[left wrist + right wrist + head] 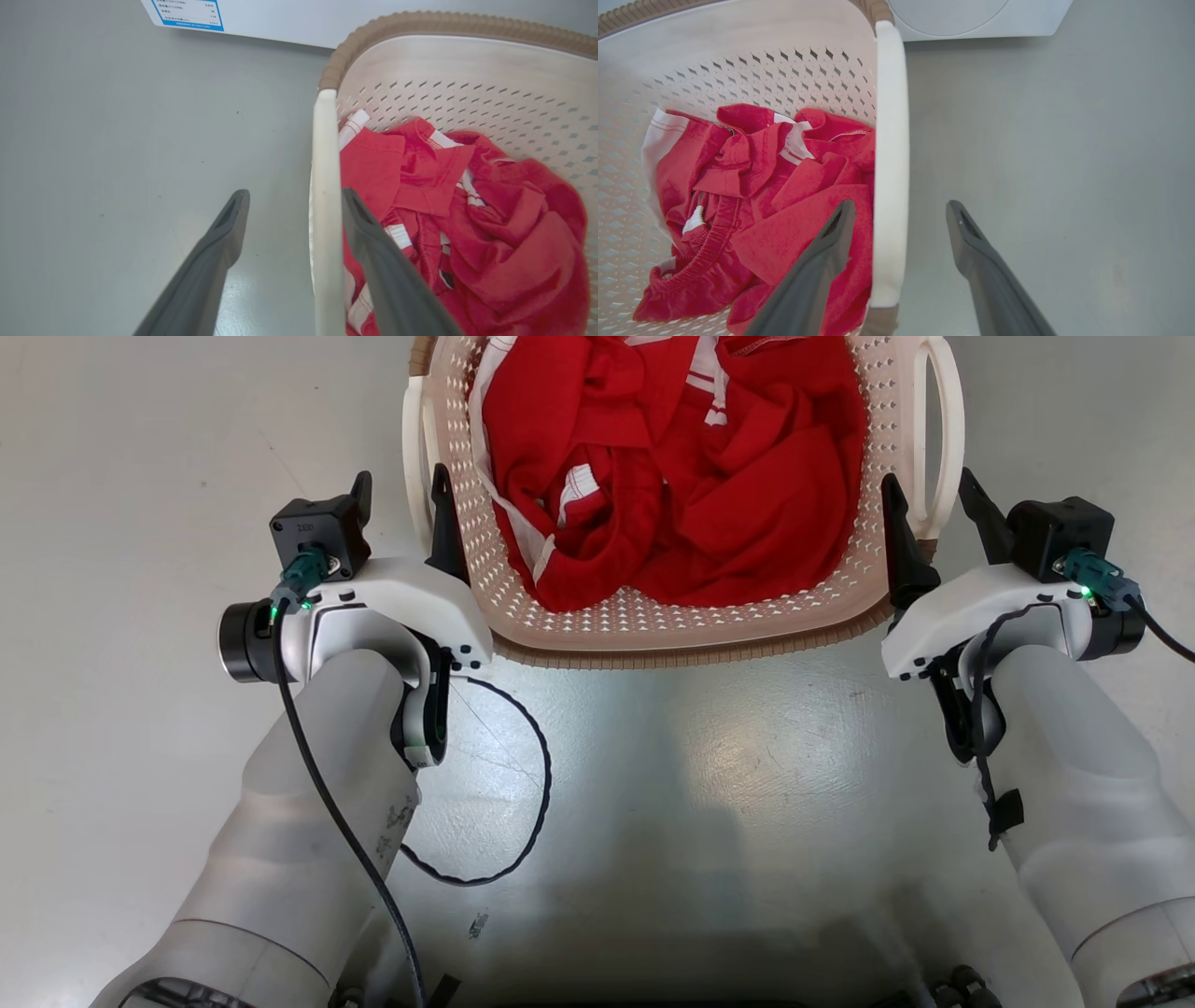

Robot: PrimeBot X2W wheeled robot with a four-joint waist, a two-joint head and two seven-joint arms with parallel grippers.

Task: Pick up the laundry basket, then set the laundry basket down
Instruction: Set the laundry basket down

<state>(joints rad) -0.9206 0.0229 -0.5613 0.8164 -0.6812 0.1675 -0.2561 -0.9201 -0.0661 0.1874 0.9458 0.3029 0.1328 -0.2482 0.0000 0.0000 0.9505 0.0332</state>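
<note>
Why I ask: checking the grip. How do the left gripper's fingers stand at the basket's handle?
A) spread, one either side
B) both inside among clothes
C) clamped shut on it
A: the left gripper is spread, the white handle of the laundry basket between its fingers.

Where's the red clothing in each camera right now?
Head view: top centre, red clothing heaped in the laundry basket.
Left wrist view: red clothing in the right half, beyond the left handle.
Right wrist view: red clothing in the left half, beyond the right handle.
Shared landmark: the basket's brown woven rim.
</note>
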